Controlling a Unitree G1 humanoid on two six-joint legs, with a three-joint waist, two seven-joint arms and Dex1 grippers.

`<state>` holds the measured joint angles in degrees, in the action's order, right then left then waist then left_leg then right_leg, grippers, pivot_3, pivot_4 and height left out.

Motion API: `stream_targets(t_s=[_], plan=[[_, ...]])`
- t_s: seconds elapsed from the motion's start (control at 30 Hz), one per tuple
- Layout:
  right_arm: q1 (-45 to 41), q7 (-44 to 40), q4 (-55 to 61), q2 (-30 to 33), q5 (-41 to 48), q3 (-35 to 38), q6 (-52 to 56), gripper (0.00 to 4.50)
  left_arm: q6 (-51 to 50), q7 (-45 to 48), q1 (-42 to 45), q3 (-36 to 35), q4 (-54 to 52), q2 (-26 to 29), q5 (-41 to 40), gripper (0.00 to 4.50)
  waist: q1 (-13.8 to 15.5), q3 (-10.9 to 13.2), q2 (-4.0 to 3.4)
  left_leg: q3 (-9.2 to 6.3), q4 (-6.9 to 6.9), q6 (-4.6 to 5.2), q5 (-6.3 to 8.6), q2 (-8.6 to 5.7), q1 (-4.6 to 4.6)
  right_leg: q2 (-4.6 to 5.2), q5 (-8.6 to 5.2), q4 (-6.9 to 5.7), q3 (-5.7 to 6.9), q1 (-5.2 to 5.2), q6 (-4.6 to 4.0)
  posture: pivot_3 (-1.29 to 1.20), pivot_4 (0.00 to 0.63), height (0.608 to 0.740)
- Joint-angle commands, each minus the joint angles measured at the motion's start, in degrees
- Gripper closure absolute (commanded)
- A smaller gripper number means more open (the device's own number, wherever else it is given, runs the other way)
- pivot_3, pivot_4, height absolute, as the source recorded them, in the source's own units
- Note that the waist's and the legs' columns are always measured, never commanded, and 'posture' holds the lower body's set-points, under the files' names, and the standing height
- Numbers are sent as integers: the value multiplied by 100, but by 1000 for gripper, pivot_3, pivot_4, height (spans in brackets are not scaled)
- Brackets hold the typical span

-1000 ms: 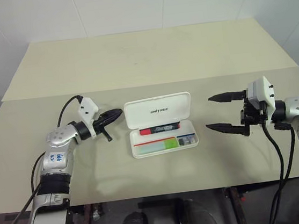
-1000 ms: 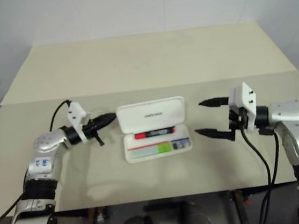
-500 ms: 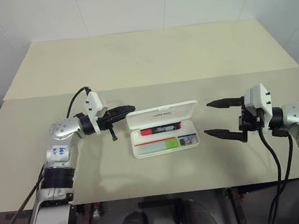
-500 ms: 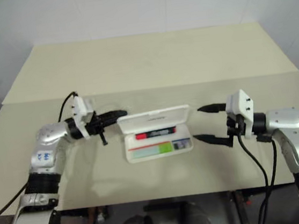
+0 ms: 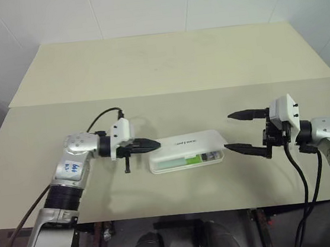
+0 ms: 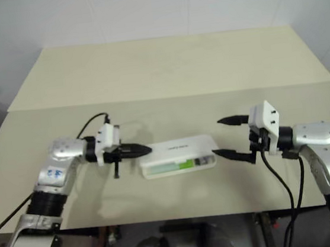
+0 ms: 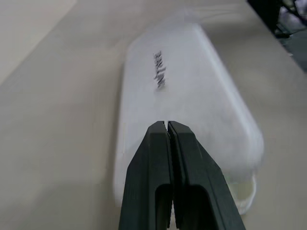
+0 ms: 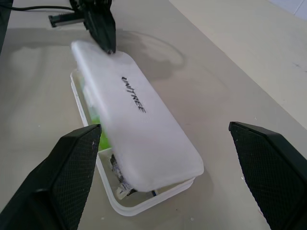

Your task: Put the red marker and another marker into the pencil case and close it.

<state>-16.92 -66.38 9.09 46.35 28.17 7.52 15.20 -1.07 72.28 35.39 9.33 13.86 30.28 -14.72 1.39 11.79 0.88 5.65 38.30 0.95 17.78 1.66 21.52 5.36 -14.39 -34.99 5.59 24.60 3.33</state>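
A: What's different about the pencil case (image 5: 186,151) from a second ago?

B: Its lid was standing upright then; now it has swung down and lies almost flat over the tray, with a gap left along the front edge. A strip of the green highlighter (image 5: 188,160) shows through that gap. The red marker is hidden under the lid, so I can't confirm it now, though it lay in the tray a second ago.

A: And the arms?

B: The left gripper (image 5: 153,142), its two fingers pressed together on nothing, has swept in to the case's left end and rests its tip on the lid. The right gripper (image 5: 241,131) hovers just off the case's right end, jaws wide apart and holding nothing.

A: So what's left?

B: Probably one last press to snap the lid shut.
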Motion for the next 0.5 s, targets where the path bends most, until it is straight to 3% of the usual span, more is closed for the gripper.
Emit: stream_targets(t_s=[0.03,0.3,0.5], plan=[[66,93,279,8,136,209,9,0,-109,95,44,200,-250,-29,83,4467,-2,0,0,0,1,0,0,0,0,0,0,-1,0,0,0,0,150,740],[269,294,465,-2,192,269,8,0,-528,-158,28,691,-100,32,707,4467,-7,0,0,-4,3,0,-2,1,-3,-3,0,-8,1,-1,0,0,150,740],[489,481,696,-54,261,304,8,0,-954,-255,140,777,-240,-216,638,4467,10,-1,-1,-16,20,3,-2,1,-6,1,0,-13,5,-12,0,0,150,740]])
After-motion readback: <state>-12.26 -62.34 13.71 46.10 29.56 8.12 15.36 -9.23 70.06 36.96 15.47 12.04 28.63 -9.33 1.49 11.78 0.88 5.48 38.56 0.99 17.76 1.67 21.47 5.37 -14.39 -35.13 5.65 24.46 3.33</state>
